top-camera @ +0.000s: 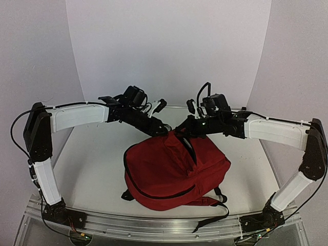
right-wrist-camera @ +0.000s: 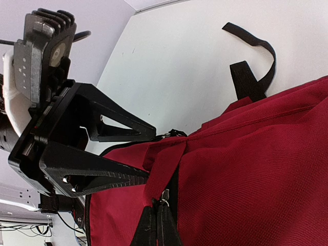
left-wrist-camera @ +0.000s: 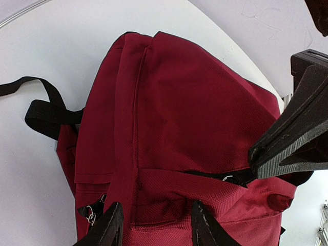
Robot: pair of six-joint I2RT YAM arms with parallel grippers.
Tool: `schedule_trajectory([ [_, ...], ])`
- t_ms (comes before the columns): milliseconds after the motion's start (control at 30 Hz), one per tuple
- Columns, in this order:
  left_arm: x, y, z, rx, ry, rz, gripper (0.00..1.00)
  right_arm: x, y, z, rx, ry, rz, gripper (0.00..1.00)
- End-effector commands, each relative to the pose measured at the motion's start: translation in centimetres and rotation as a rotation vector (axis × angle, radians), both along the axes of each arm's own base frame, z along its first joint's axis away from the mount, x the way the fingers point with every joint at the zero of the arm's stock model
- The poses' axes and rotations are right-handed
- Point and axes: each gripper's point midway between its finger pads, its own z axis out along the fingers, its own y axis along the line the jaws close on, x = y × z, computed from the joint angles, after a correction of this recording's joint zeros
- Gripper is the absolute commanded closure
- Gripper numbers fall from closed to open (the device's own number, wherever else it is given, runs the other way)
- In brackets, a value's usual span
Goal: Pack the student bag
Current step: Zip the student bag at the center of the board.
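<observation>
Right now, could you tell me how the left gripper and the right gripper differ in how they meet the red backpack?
The left gripper has its jaws apart, red cloth showing between its fingers; the right gripper is shut, fingers pressed together. The left gripper straddles the cloth of the backpack, while the right gripper has its tip at a zipper pull. Both work at the backpack's far end.

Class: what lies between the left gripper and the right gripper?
Only the student bag: its red fabric and black zipper span from the left gripper to the right gripper, seen in the left wrist view.
</observation>
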Motion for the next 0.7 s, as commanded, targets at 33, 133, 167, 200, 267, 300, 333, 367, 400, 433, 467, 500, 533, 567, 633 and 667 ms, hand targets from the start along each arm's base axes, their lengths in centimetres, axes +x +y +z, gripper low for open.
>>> schedule_trajectory([
  [33,0.07,-0.82,1.56,-0.036,-0.035,-0.028,0.55,0.20,0.79,2.98,0.060,-0.043,0.018,1.00],
  [133,-0.12,-1.10,1.26,-0.034,-0.024,-0.038,0.55,0.17,0.73,3.04,0.060,-0.045,0.016,1.00],
  [167,-0.20,-1.21,1.18,-0.033,-0.022,-0.042,0.55,0.18,0.68,3.06,0.059,-0.046,0.014,1.00],
  [200,-0.31,-1.25,1.04,-0.029,-0.019,-0.046,0.55,0.18,0.67,3.02,0.059,-0.045,0.014,1.00],
  [267,-0.46,-1.33,0.81,-0.024,-0.017,-0.050,0.56,0.13,0.67,2.94,0.058,-0.043,0.014,1.00],
  [300,-0.47,-1.34,0.74,-0.022,-0.016,-0.051,0.58,0.16,0.65,2.94,0.058,-0.043,0.013,1.00],
  [333,-0.53,-1.35,0.65,-0.021,-0.015,-0.052,0.60,0.19,0.65,2.92,0.058,-0.043,0.012,1.00],
  [367,-0.57,-1.38,0.69,-0.021,-0.016,-0.053,0.64,0.20,0.67,2.89,0.057,-0.042,0.012,1.00],
  [400,-0.60,-1.39,0.73,-0.022,-0.017,-0.053,0.67,0.21,0.66,2.87,0.057,-0.043,0.012,1.00],
  [433,-0.58,-1.39,0.77,-0.023,-0.017,-0.051,0.71,0.22,0.67,2.84,0.057,-0.042,0.012,1.00],
  [467,-0.57,-1.38,0.79,-0.025,-0.017,-0.050,0.75,0.24,0.68,2.80,0.056,-0.042,0.012,1.00],
  [500,-0.59,-1.36,0.79,-0.026,-0.017,-0.048,0.81,0.26,0.67,2.75,0.055,-0.041,0.011,1.00],
  [533,-0.62,-1.36,0.88,-0.030,-0.020,-0.047,0.84,0.27,0.68,2.71,0.054,-0.041,0.011,1.00],
  [567,-0.63,-1.39,1.05,-0.036,-0.024,-0.045,0.88,0.28,0.70,2.73,0.055,-0.041,0.011,1.00],
  [633,-0.63,-1.29,1.20,-0.041,-0.028,-0.038,0.96,0.28,0.66,2.73,0.054,-0.041,0.009,1.00],
  [667,-0.53,-1.20,1.18,-0.041,-0.031,-0.029,0.99,0.28,0.64,2.76,0.054,-0.042,0.009,1.00],
])
